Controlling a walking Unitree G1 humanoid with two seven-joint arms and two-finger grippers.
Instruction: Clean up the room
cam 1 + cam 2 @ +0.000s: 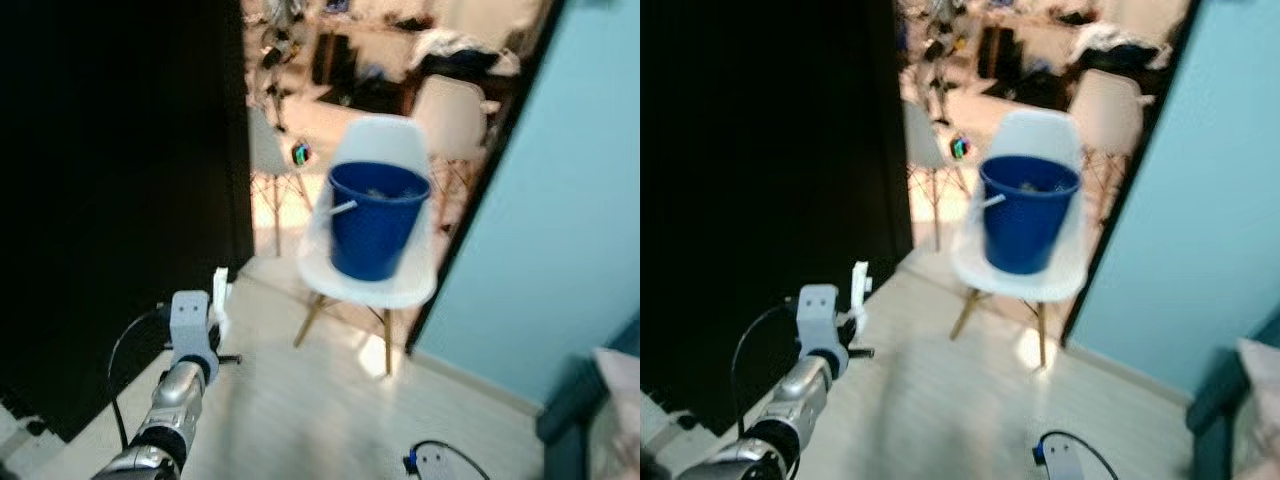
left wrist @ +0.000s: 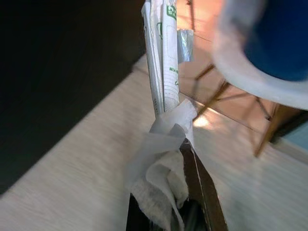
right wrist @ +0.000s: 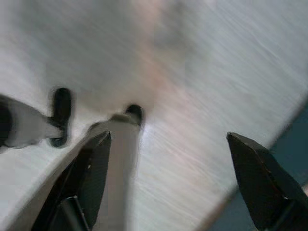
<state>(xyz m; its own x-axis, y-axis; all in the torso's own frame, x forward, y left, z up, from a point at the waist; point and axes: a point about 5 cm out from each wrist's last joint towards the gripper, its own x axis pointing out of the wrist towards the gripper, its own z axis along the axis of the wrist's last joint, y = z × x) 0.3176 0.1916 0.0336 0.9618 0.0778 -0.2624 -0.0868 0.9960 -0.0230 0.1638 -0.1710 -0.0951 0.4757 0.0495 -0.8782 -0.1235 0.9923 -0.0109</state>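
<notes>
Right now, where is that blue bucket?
The blue bucket sits on the seat of the white chair, ahead of the robot by the light blue wall.

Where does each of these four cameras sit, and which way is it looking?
Left eye, on the head: looks forward and down at a blue bucket on a white chair; left arm in view.
Right eye, beside it: same scene.
Left wrist: looks along the left tool, shut on crumpled paper trash; shares chair and bucket with the eyes.
Right wrist: looks down at pale floor past the open right tool.
</notes>
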